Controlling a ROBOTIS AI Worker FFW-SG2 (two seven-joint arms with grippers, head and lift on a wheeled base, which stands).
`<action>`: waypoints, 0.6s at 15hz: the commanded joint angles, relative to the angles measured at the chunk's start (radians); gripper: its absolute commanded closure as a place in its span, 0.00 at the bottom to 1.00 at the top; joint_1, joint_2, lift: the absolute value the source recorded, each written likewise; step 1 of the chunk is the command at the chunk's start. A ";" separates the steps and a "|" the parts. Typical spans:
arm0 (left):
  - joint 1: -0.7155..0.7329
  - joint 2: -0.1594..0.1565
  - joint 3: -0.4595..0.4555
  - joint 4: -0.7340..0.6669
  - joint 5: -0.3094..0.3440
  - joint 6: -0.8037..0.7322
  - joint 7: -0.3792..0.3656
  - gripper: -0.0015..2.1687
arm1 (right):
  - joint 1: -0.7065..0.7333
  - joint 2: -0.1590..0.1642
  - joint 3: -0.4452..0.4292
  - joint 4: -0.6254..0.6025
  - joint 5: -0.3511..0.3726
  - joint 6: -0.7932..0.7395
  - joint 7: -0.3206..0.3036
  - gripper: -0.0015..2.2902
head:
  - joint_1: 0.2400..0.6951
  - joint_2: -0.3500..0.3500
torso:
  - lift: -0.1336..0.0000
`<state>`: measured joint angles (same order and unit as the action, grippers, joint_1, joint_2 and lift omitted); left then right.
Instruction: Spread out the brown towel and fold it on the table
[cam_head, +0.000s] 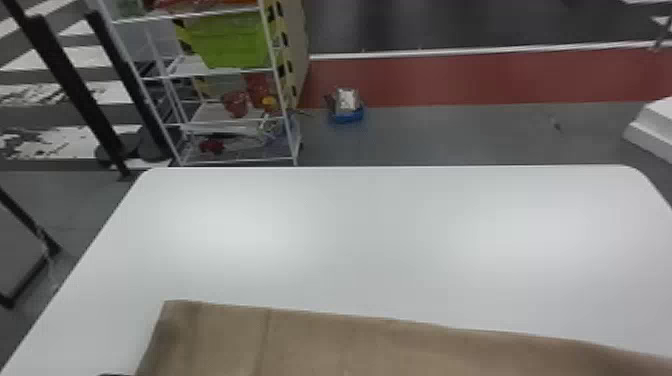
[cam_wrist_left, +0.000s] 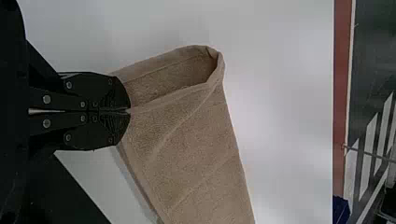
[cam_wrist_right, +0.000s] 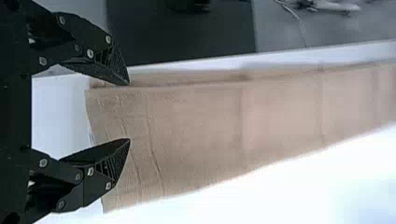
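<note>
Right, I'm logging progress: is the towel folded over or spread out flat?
Folded over: in the left wrist view, the brown towel bends back on itself in a loop beyond the left gripper.

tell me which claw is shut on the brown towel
The left claw: its fingers pinch the brown towel between them, while the right claw stands open.

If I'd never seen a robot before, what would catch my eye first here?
Probably the long, folded brown cloth towel across the near part of the smooth white table. Next come the black two-fingered tools: the left tool is shut on one end of the towel, beside an open loop of cloth, while the right tool stands open at the other end. Beyond the table, at left, a lime-green box stands out.
</note>
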<state>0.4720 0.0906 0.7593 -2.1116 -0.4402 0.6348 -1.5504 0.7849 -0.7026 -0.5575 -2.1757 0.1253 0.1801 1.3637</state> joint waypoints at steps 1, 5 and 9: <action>-0.001 0.000 -0.003 0.005 0.000 -0.007 0.003 0.60 | -0.133 0.092 -0.041 0.017 -0.131 0.215 0.003 0.08 | 1.00 0.70 | 0.07; -0.001 0.001 -0.009 0.015 0.000 -0.013 0.009 0.60 | -0.292 0.161 -0.073 0.128 -0.205 0.332 0.003 0.08 | 1.00 0.64 | 0.07; 0.000 0.003 -0.009 0.022 0.000 -0.022 0.009 0.60 | -0.371 0.153 -0.114 0.317 -0.089 0.230 0.003 0.08 | 1.00 0.49 | 0.07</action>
<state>0.4713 0.0935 0.7508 -2.0912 -0.4401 0.6141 -1.5417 0.4527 -0.5436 -0.6557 -1.9343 0.0069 0.4337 1.3637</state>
